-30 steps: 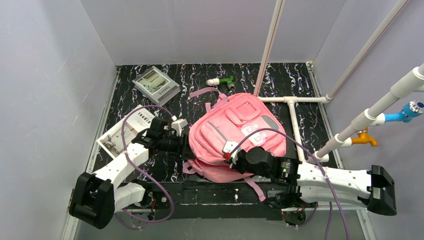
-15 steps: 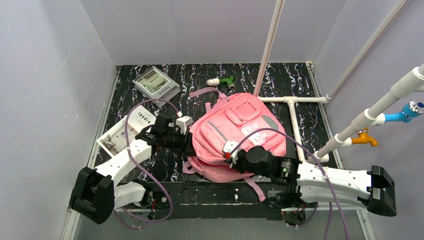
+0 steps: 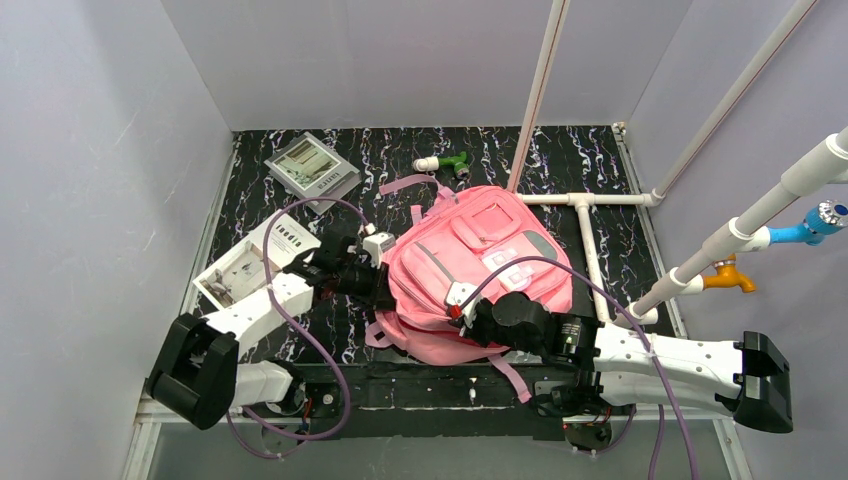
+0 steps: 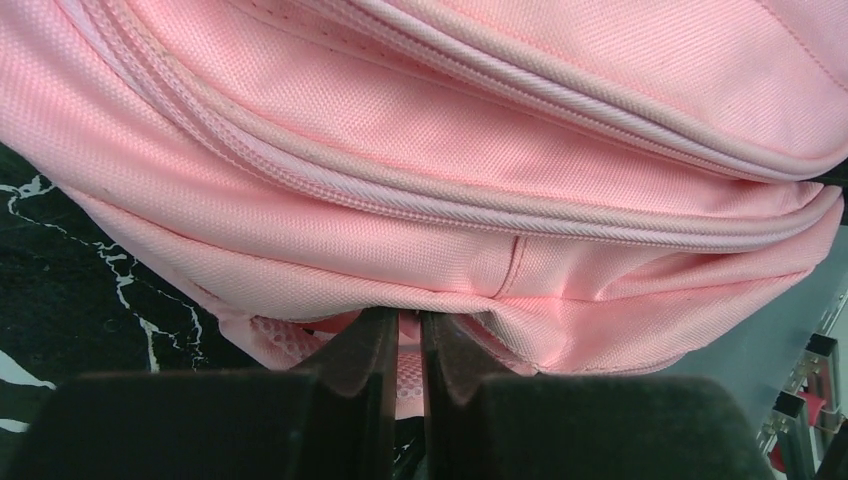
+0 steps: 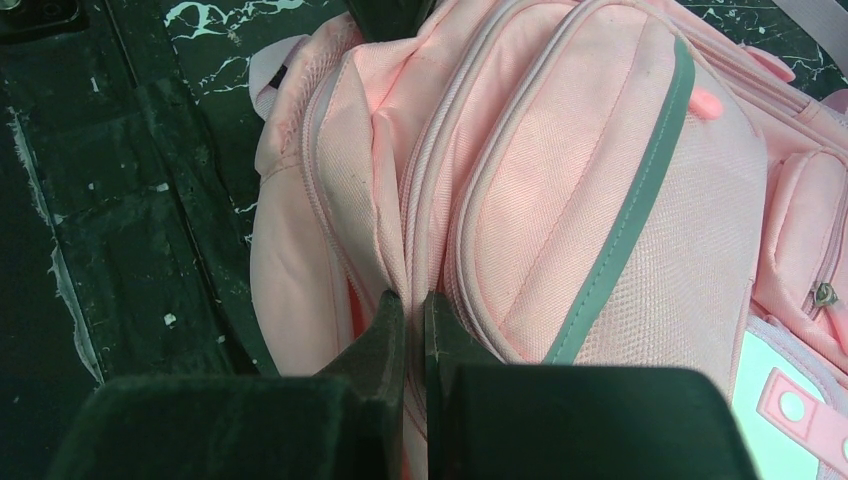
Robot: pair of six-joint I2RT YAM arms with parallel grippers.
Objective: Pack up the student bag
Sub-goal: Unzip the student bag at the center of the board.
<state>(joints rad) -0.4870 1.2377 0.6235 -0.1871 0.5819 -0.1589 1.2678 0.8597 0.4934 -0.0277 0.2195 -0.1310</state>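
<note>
Middle of the counter (image 3: 600, 160) is where the bag (image 3: 480, 260) sits, lying flat with its front pockets up and its straps trailing out at the far and near ends. Progress-wise, I'd say packing hasn't really got going. The main zip is open on the near side, and I can see a bit of the red inside. A grey book (image 3: 312, 170) and a white booklet (image 3: 245, 268) lie out on the counter to the left, well apart from the bag.

Left claw (image 4: 409, 322) is at the bag's left edge, jaws narrow, and it looks to be pinching a thin bit of pink fabric low on the side. Right claw (image 5: 413, 300) is on the near side, jaws almost together on the fold by a zip seam. My guess is they're about to open it wider, then the books go in.

Counter is black with white marbling. A green and white fitting (image 3: 445, 162) lies at the far side, white pipes (image 3: 585, 230) run on the right, and pale walls close it in.
</note>
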